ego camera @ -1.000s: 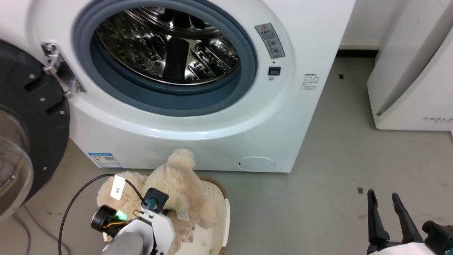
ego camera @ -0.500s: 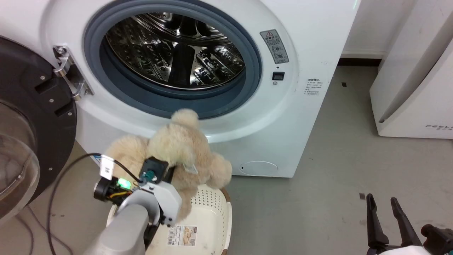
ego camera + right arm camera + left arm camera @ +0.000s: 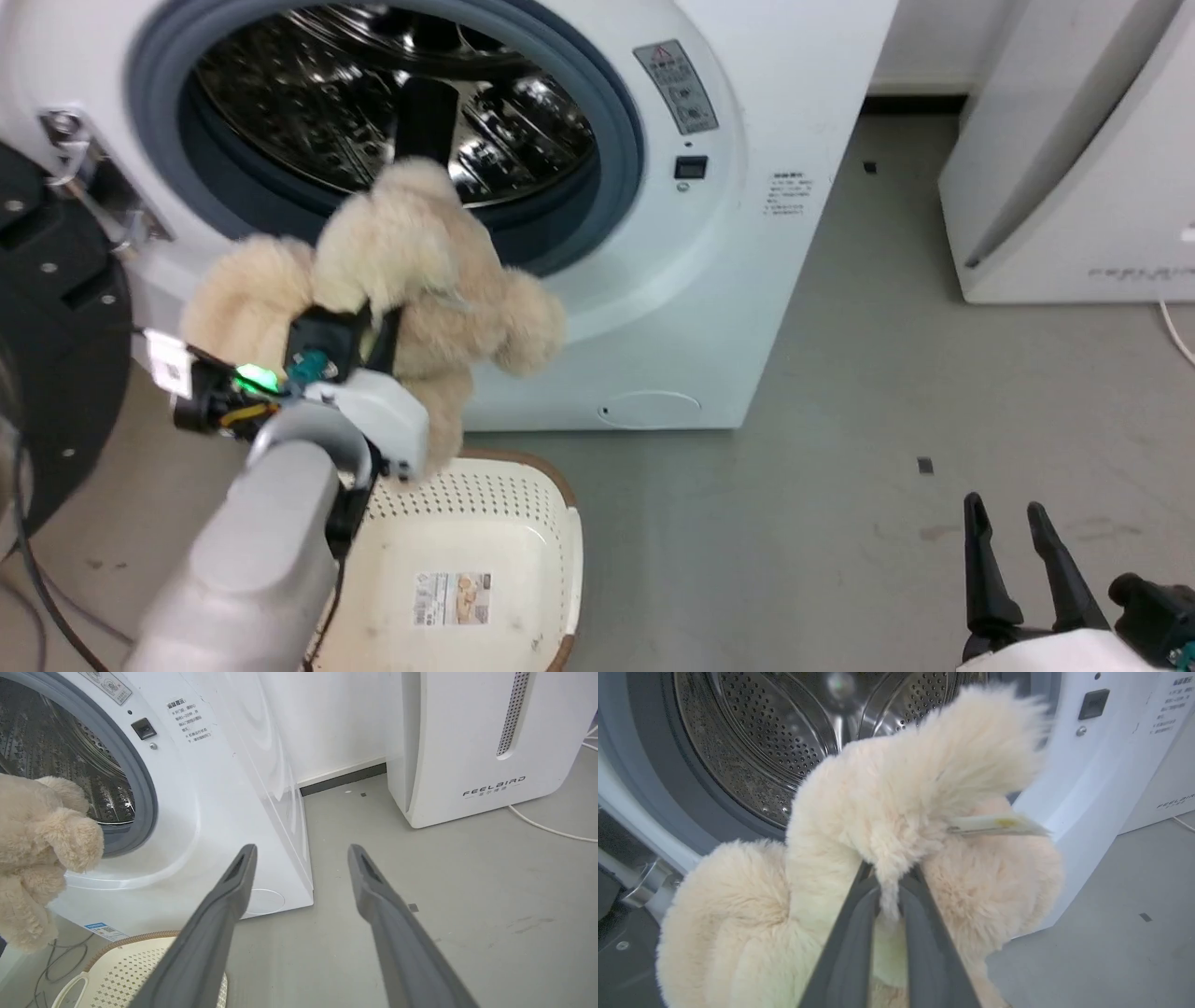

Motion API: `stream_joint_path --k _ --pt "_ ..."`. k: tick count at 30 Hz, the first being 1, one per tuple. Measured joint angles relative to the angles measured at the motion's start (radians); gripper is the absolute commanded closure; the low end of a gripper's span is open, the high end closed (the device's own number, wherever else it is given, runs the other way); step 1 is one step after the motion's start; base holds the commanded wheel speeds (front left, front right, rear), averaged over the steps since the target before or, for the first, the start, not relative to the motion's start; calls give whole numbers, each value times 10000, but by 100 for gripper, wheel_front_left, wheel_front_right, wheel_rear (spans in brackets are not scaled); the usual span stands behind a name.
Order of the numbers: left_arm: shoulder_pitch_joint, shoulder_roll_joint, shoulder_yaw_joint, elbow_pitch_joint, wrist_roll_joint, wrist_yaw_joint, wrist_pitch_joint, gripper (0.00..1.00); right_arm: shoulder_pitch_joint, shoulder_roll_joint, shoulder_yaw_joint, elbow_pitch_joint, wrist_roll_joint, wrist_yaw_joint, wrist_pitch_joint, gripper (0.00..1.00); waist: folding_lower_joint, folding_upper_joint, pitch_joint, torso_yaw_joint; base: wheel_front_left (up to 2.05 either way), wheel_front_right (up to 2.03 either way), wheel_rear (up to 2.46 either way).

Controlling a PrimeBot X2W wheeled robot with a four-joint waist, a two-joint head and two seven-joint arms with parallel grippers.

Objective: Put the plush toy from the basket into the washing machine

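The plush toy [image 3: 401, 271] is out of the basket [image 3: 485, 495]. The left jaws are clamped on its fur and hold it at the 7 o'clock rim of the washing machine [image 3: 747, 280] opening. It has yet to enter the drum [image 3: 308, 103] and be released. The right jaws stand apart, empty.

One toy [image 3: 401, 252], one basket [image 3: 471, 487], one washer [image 3: 728, 280]

Bright, even indoor light; soft shadows. Glints inside washing machine [image 3: 280, 112]. Motion blur on plush toy [image 3: 994, 732] fur.
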Motion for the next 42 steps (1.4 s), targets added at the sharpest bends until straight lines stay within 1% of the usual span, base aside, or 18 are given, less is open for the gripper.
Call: stream_joint_path --k 6,8,11,12,19,24,29,36,42 --pt "-1016 90 364 31 -12 19 0 100 -488 0 13 -25 4 0 0 0 0 0 691 -288 0 0 0" --pt "-1474 127 451 151 -12 -23 0 100 -681 0 42 -27 25 0 2 0 0 0 965 -402 0 0 0" --pt "-2187 328 571 460 -2 -153 0 100 -973 2 136 -31 130 0 0 0 1 0 1394 -648 0 0 0" --pt "-2187 328 571 460 -2 -153 0 100 -973 2 136 -31 130 0 0 0 1 0 1394 -648 0 0 0" --pt "-3667 915 1070 1202 -69 -314 -2 100 -1591 0 343 -69 560 0 0 0 1 0 2442 -1423 0 0 0" --pt "-4591 1540 1319 1636 -71 -368 -2 100 -1940 2 418 -90 805 0 0 0 2 0 3210 -2020 0 0 0" --pt "-5433 1988 1528 1898 -73 -451 -27 100 -2158 0 541 -138 1066 0 2 0 2 0 3927 -2506 0 0 0" --pt "-6628 2405 1701 2107 58 -447 -29 100 -2538 0 727 -295 1285 0 0 0 2 0 4807 -2954 0 0 0" --pt "-7692 2575 1866 2408 -13 -451 -27 100 -2703 0 830 -360 1336 0 0 0 2 0 5337 -3187 0 0 0"
